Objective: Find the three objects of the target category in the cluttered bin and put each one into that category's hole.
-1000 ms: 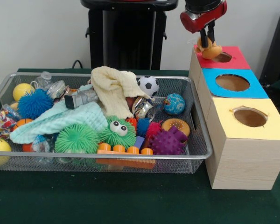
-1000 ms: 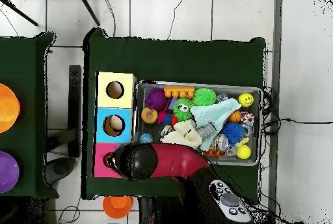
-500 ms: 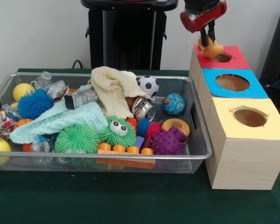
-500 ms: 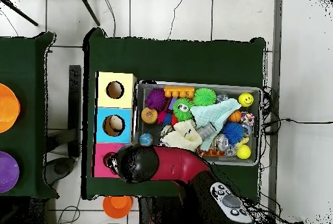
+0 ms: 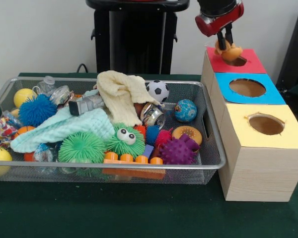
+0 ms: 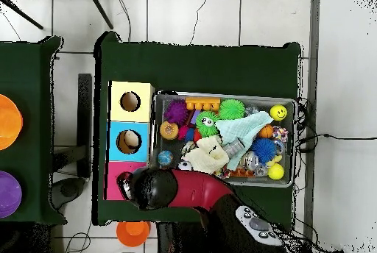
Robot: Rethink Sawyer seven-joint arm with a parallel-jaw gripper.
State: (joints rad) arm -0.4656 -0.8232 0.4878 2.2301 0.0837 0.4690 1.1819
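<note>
My gripper (image 5: 224, 42) hangs from the top right of the front view, shut on a light orange toy. The toy hangs just over the round hole (image 5: 238, 61) in the red top (image 5: 251, 65) of the wooden box. In the overhead view the arm's head (image 6: 153, 187) covers the red hole, and only a strip of the red top (image 6: 113, 181) shows. The wire mesh bin (image 5: 214, 141) lies left of the box, full of toys; it also shows in the overhead view (image 6: 295, 141). The tiger and the tan plush are not visible.
The blue-topped hole (image 5: 247, 88) and the yellow-topped hole (image 5: 266, 124) lie nearer the camera on the same box. The bin holds spiky balls, a green fuzzy ball with googly eyes (image 5: 125, 139), cloths (image 5: 120, 94), a soccer ball (image 5: 158, 89) and a globe ball (image 5: 185, 110).
My gripper has carried the light orange toy a little to the right and slightly down, from the red top's left edge to over the red hole. The bin's contents have not moved.
</note>
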